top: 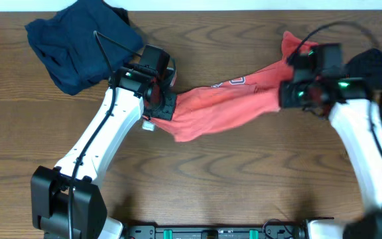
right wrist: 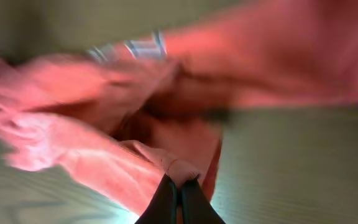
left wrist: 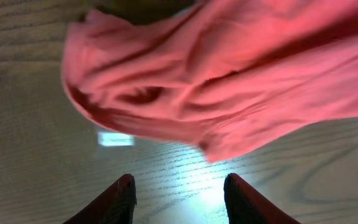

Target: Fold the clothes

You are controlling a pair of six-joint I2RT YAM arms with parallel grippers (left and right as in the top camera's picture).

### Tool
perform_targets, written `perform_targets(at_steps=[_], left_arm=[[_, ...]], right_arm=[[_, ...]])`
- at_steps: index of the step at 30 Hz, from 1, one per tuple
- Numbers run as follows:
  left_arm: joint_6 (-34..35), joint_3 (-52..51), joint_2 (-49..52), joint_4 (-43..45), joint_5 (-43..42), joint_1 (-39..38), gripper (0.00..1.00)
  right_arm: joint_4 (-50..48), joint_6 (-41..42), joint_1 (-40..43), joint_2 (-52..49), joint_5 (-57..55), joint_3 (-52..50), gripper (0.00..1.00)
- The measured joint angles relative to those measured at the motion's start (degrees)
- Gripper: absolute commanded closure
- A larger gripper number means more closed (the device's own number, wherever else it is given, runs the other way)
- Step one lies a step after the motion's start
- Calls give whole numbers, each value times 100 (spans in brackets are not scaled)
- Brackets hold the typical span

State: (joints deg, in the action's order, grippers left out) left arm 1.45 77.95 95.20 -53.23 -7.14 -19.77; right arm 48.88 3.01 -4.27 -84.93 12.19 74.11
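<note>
Just beyond and to the left of my left gripper (left wrist: 179, 180), a navy shirt (top: 78, 43) lies bunched on the tabletop (top: 244, 192). My left gripper stands partly open and empty. Wood shows between its fingers, and the red shirt (top: 224, 103) begins just ahead of the fingertips, not between them. If I pull from the other side now, nothing pins this end, so I judge the whole shirt would slide instead of stretching flat.

The shirt runs as a twisted, rumpled band from the left gripper across to my right gripper (right wrist: 180, 182), which is closed on a small pinch of red cloth at its tips. That pinch looks thin, though the view there is blurred. It may be one layer or only a hem, so a hard tug could slip it free, or lift a single layer and leave the fold crooked.

Just beyond the right gripper lies a black shirt (top: 380, 70), and a swing that way could snag it.
</note>
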Motion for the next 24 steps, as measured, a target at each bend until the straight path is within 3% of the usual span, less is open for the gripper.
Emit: perform_targets(at_steps=[8,18,24], left_arm=[[-11,0,0,122,0,0,52],[-343,0,-48,118,0,0,52],[-411,-11,-374,118,0,0,52]], right_arm=[[291,0,0,887,151,1152,99],[197,22,0,914,498,1333,99],[872,20,0,846,511,2118,99]])
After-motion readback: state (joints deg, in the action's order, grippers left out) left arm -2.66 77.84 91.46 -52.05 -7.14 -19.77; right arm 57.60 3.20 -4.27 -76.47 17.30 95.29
